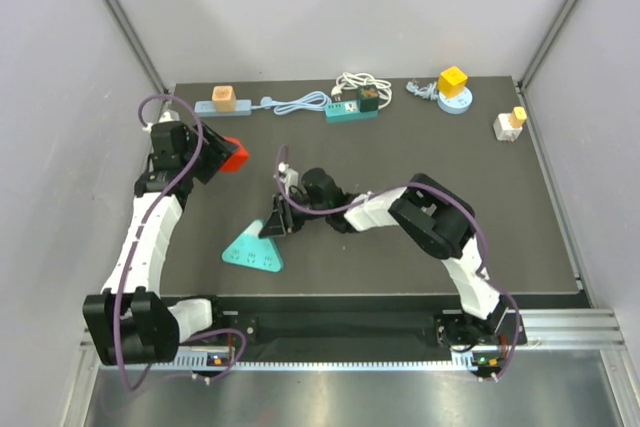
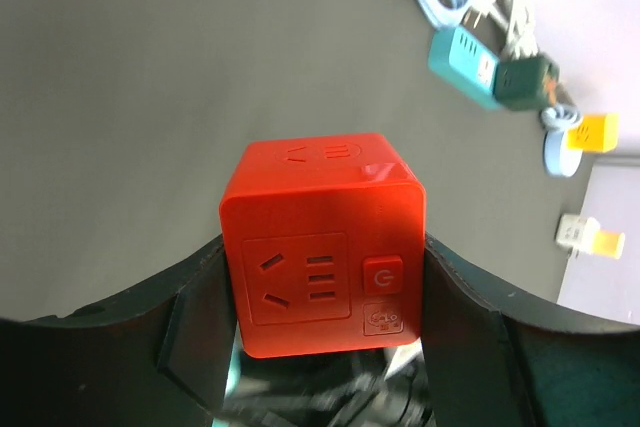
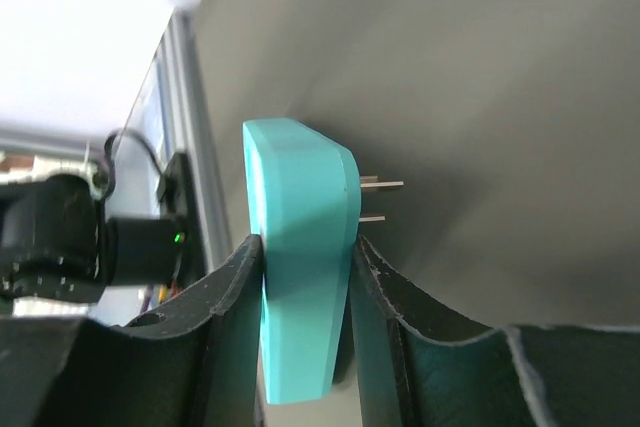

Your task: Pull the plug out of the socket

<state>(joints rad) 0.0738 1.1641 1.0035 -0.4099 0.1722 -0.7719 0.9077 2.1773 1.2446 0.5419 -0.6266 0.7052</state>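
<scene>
Plug point(image 1: 250, 250) & socket point(image 1: 232, 154) well apart

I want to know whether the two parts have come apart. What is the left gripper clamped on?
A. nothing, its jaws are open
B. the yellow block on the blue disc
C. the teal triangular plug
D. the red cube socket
D: the left wrist view shows the left gripper with a finger on each side of the red cube socket, while the teal plug sits in the right gripper, prongs bare.
</scene>
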